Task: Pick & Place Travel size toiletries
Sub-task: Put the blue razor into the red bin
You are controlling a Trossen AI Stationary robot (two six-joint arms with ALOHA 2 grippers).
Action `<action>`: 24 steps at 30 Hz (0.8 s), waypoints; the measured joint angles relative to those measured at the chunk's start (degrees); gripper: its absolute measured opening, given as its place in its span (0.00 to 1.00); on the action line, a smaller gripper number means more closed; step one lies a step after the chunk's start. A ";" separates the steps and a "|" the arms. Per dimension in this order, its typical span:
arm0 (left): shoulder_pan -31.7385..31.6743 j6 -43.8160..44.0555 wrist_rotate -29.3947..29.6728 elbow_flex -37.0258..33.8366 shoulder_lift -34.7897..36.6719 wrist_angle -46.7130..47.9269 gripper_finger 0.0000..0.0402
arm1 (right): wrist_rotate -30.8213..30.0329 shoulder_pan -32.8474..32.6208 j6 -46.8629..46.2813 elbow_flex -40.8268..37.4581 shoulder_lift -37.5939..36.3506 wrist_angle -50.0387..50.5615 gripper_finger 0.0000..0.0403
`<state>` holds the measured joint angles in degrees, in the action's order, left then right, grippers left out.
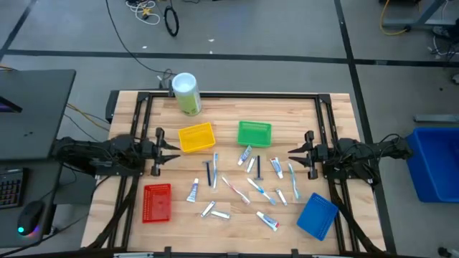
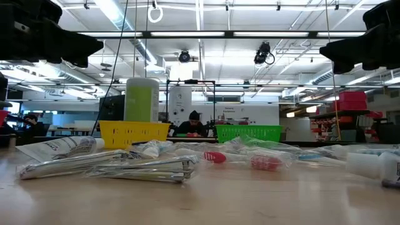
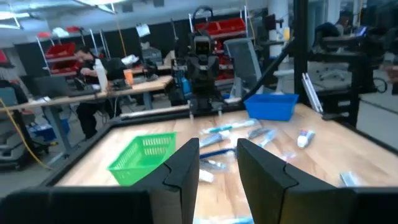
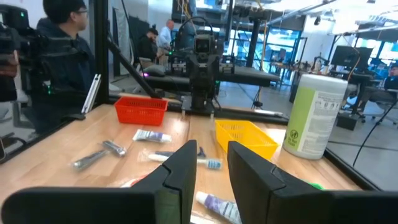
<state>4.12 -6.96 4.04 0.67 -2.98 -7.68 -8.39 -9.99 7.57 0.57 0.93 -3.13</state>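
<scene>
Left tool (image 1: 174,149): fingers spread, holding nothing, parked at its bench edge facing inward.
Right tool (image 1: 292,154): spread, holding nothing, likewise waiting.
Toiletries (image 1: 240,188): scattered on the bench (image 1: 337,122) between both tools, likely awaiting sorting.
Low view: shows both tools raised clear above the toiletries.

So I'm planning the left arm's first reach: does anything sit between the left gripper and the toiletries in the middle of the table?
Partly. The yellow basket sits just ahead of the left gripper, toward the table's far side. A direct path to the dark blue razor stick passes beside it over bare wood; nothing visible blocks that.
</scene>
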 joint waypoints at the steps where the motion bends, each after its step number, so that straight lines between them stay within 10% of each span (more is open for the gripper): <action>1: 0.00 1.01 -1.01 0.00 0.00 -0.16 0.29 | -0.01 0.00 0.00 0.00 0.00 -0.72 0.25; 8: 0.02 8.93 -9.85 -0.01 -0.02 -1.41 0.29 | 0.04 0.01 -0.66 0.01 0.09 -5.53 0.25; 24: 0.00 11.31 -1.17 0.26 -9.84 -26.11 0.29 | -17.43 0.34 -2.60 0.03 1.50 -39.10 0.24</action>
<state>4.12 4.35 2.87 0.92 -12.82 -33.79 -25.82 -9.65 4.97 0.60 2.42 -42.23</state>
